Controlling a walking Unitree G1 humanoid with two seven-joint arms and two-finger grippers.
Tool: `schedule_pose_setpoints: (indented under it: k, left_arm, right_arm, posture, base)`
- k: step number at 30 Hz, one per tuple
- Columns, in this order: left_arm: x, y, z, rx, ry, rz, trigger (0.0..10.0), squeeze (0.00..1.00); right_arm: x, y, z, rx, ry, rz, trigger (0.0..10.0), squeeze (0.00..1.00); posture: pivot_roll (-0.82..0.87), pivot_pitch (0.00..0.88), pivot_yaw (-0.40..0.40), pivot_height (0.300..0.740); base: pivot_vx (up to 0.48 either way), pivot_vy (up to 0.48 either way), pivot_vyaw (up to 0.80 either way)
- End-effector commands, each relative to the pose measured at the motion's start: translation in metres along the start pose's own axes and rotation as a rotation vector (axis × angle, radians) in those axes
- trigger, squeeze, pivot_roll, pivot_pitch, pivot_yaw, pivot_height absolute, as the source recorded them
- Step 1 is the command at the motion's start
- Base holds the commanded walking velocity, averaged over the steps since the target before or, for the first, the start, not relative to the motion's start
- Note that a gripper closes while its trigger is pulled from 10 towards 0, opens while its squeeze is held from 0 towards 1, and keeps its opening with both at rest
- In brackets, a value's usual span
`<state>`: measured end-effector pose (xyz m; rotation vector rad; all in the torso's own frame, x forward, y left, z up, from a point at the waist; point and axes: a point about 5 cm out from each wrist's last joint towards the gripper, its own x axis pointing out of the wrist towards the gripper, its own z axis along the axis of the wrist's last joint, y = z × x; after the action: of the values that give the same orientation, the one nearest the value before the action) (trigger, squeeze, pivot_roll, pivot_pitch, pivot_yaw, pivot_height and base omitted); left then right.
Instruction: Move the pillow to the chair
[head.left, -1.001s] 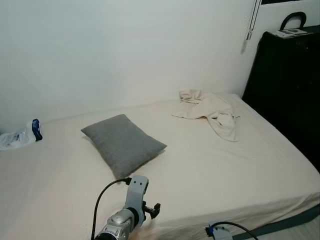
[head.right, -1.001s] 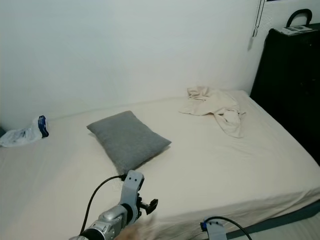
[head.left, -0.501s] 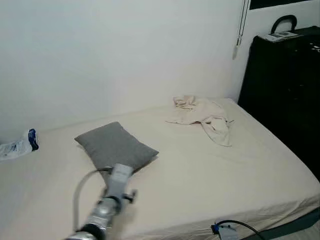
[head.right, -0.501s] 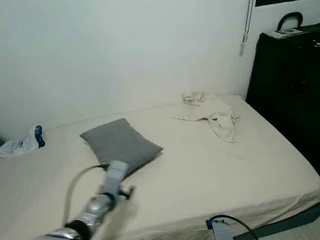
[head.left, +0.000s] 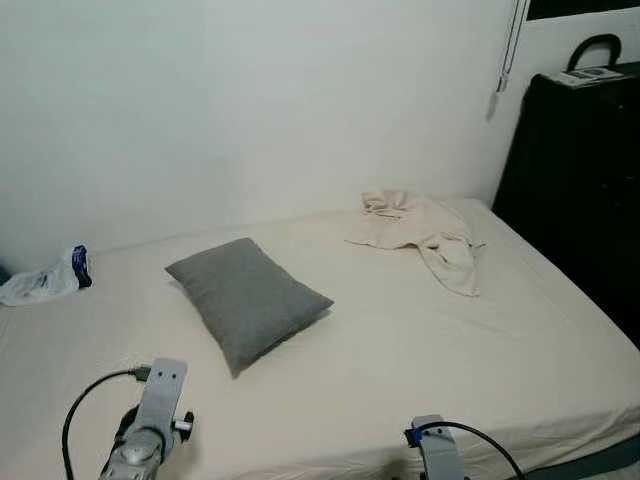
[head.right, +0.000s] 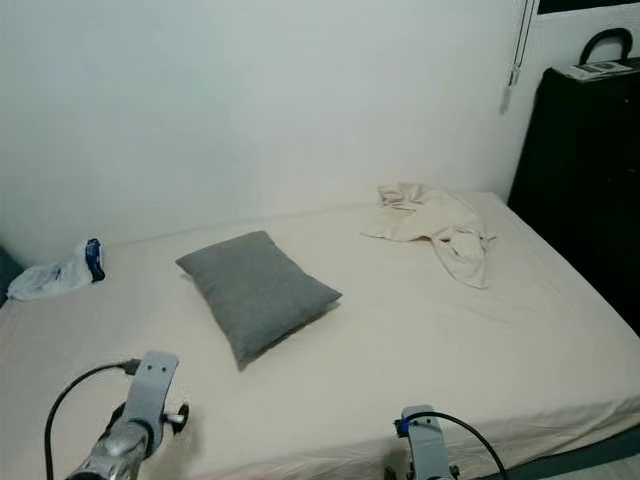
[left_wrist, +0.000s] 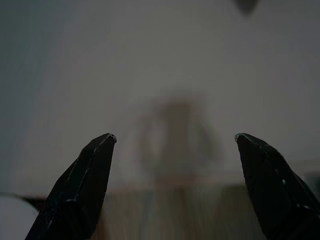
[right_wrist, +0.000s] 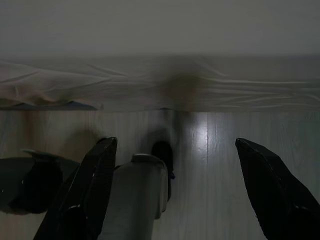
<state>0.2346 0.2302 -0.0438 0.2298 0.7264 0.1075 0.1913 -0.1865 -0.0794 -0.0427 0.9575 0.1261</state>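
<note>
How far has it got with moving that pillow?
Nothing looks done yet. The grey pillow lies untouched on the bed. The left pincer is open and empty, low near the bed's front edge; the right pincer is open too, pointing at the floor. Left: the grasp, the lift, and the carry to a chair.

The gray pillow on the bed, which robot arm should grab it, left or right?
Probably the left. The left gripper is open and raised over the bed on the pillow side. The right gripper hangs low, pointing at the floor.

Head stereo looks down over bed (head.left: 400, 340); right wrist faces floor (right_wrist: 210, 135).
</note>
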Motion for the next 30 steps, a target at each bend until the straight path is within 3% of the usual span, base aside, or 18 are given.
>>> schedule_pose_setpoints:
  k: [1, 6, 14, 15, 18, 19, 30]
  left_arm:
    - [-0.002, -0.004, -0.01, -0.033, 0.042, -0.001, 10.0, 0.0]
    - [-0.005, -0.012, -0.021, -0.058, 0.079, -0.013, 10.0, 0.0]
    - [-0.006, -0.017, -0.022, -0.083, 0.082, -0.036, 10.0, 0.0]
    - [-0.003, -0.027, -0.01, -0.112, 0.039, -0.065, 10.0, 0.0]
    - [-0.001, -0.033, -0.001, -0.132, 0.009, -0.083, 10.0, 0.0]
    - [0.001, -0.04, 0.013, -0.156, -0.034, -0.104, 10.0, 0.0]
    - [0.006, -0.046, 0.051, -0.229, -0.162, -0.146, 10.0, 0.0]
  right_arm:
    - [0.002, 0.004, 0.007, 0.003, -0.029, 0.014, 10.0, 0.0]
    - [0.002, 0.004, 0.008, 0.018, -0.035, 0.015, 10.0, 0.0]
    - [0.002, 0.002, 0.01, 0.024, -0.039, 0.001, 10.0, 0.0]
    - [0.001, -0.003, 0.014, 0.049, -0.047, -0.019, 10.0, 0.0]
    - [0.001, -0.006, 0.016, 0.06, -0.052, -0.031, 10.0, 0.0]
    - [0.001, -0.008, 0.021, 0.082, -0.074, -0.034, 10.0, 0.0]
    - [0.0, -0.014, 0.04, 0.125, -0.168, -0.029, 10.0, 0.0]
  posture:
    - [-0.14, 0.0, 0.073, 0.74]
    - [-0.14, 0.0, 0.078, 0.74]
    - [-0.14, 0.0, 0.079, 0.74]
    - [-0.15, 0.0, 0.079, 0.74]
    - [-0.15, 0.0, 0.079, 0.74]
    - [-0.16, 0.0, 0.08, 0.735]
    - [-0.17, 0.0, 0.083, 0.68]
  base:
    - [0.0, 0.0, 0.0]
    - [0.0, 0.0, 0.0]
    - [0.0, 0.0, 0.0]
    - [0.0, 0.0, 0.0]
    - [0.0, 0.0, 0.0]
    - [0.0, 0.0, 0.0]
    - [0.0, 0.0, 0.0]
